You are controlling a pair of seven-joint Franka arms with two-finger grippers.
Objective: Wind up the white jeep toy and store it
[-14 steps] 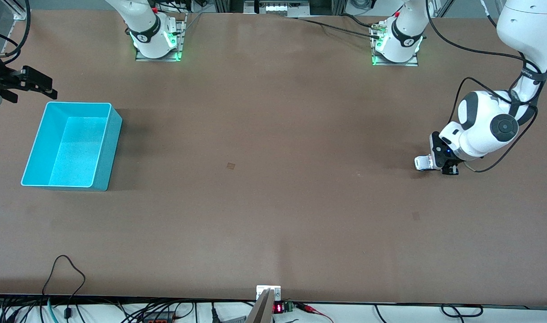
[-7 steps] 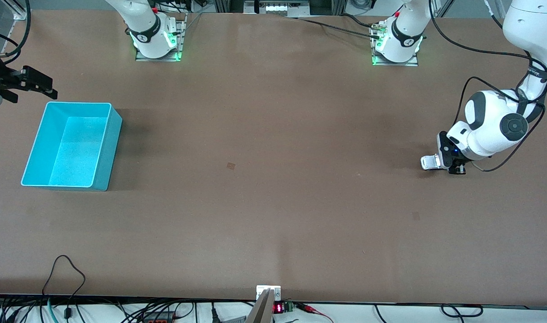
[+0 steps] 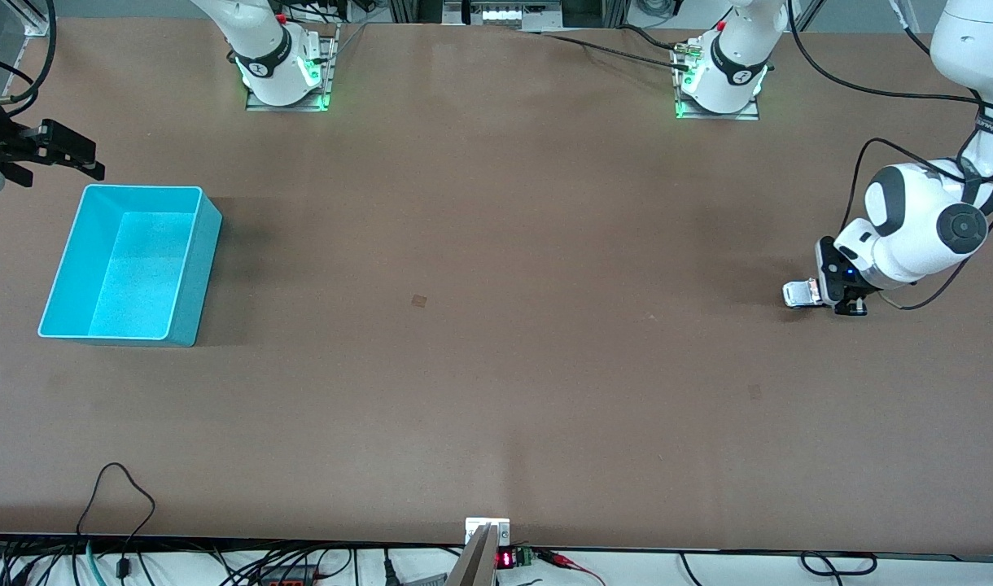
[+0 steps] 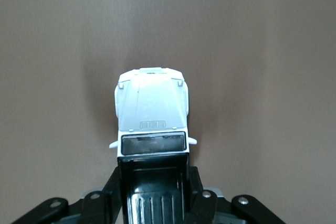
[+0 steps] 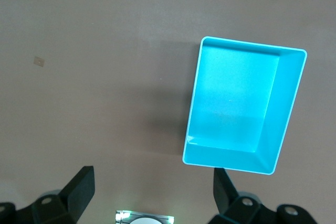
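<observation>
1. The small boxy white jeep toy (image 4: 152, 111), with its black rectangular roof panel, sits on the brown table at the left arm's end, well apart from the bin. Its wheels look to be on or just at the table surface; I cannot tell which.
2. The left gripper (image 3: 840, 286) is clamped on the jeep's rear half. In the left wrist view the black fingers (image 4: 195, 195) press in from both flanks of the roof, and the white bonnet points straight out away from the gripper.
3. The relation that matters: the jeep's long axis runs in line with the gripper's reach, bonnet pointing toward the right arm's end of the table, so a pull-back wind would, I judge, mean dragging it rearward along that axis.
4. The open-topped turquoise rectangular plastic bin (image 3: 130, 264) stands empty at the right arm's end of the table.
5. The right gripper (image 3: 45, 155) waits with its fingers apart, over the table beside the bin's corner. The left arm alone is near the toy; the right is nearer the bin.
</observation>
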